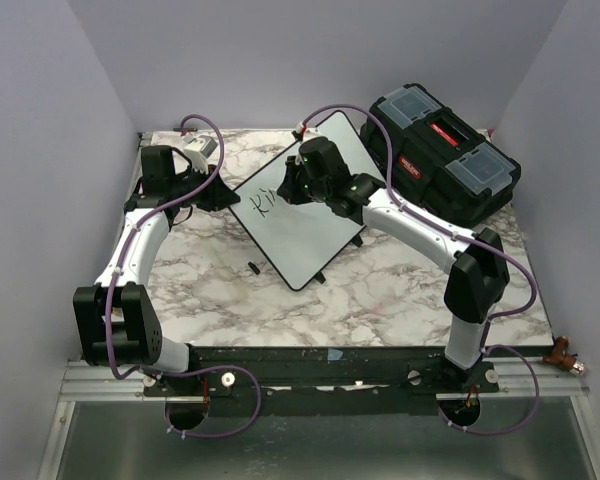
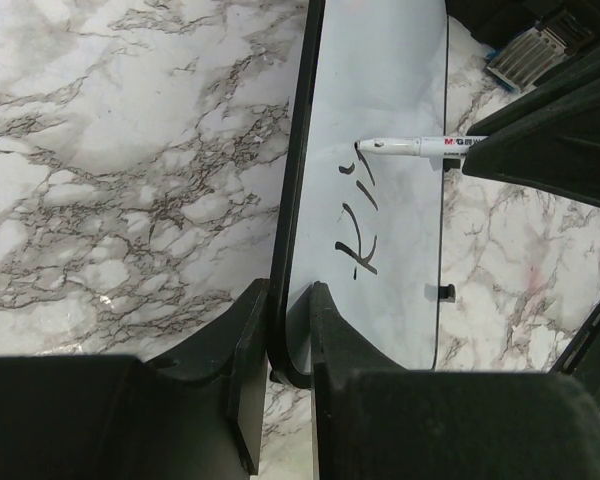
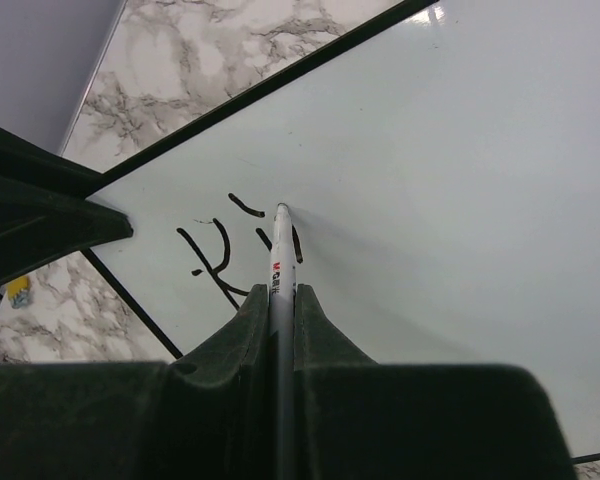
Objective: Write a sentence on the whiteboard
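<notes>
One whiteboard (image 2: pixel 380 80) in left gripper (image 2: pixel 288 302), one marker (image 3: pixel 279 262) in right gripper (image 3: pixel 280 300)

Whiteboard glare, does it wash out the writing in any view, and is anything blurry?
Right wrist: a small glare spot sits at the far edge of the whiteboard, away from the lettering, which reads crisp; the marker throws a soft shadow. Left wrist: no glare on the strokes, sharp. Top external: even light, letters tiny.
</notes>
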`<action>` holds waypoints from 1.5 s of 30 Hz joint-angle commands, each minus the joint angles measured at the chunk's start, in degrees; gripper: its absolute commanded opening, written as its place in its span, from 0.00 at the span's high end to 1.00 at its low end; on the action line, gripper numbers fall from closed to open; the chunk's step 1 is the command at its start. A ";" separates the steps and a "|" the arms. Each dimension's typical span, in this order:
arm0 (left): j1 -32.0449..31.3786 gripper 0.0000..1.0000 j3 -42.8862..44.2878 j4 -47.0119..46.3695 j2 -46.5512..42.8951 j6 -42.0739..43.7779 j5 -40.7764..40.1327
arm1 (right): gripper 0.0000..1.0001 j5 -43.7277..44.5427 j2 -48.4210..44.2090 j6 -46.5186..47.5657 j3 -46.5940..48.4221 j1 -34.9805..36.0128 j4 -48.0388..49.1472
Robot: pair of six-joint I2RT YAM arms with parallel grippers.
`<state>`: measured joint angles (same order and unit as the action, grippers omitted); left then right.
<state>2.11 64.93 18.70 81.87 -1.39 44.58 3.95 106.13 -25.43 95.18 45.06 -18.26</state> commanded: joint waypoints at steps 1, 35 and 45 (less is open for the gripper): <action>-0.18 1.00 1.36 -1.73 -1.50 5.96 -2.17 | 0.99 3.28 1.98 0.92 1.91 0.32 -2.20; -0.18 1.00 1.95 -1.35 -1.29 6.13 -1.92 | 0.99 1.68 -2.86 0.73 -6.39 0.29 -2.30; -0.18 1.00 2.91 -1.13 -1.05 5.85 -1.35 | 0.99 2.43 -6.05 0.57 -8.37 0.31 -2.06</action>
<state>2.13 65.19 19.46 81.87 -1.21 44.60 6.48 102.28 -25.43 88.05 45.17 -18.17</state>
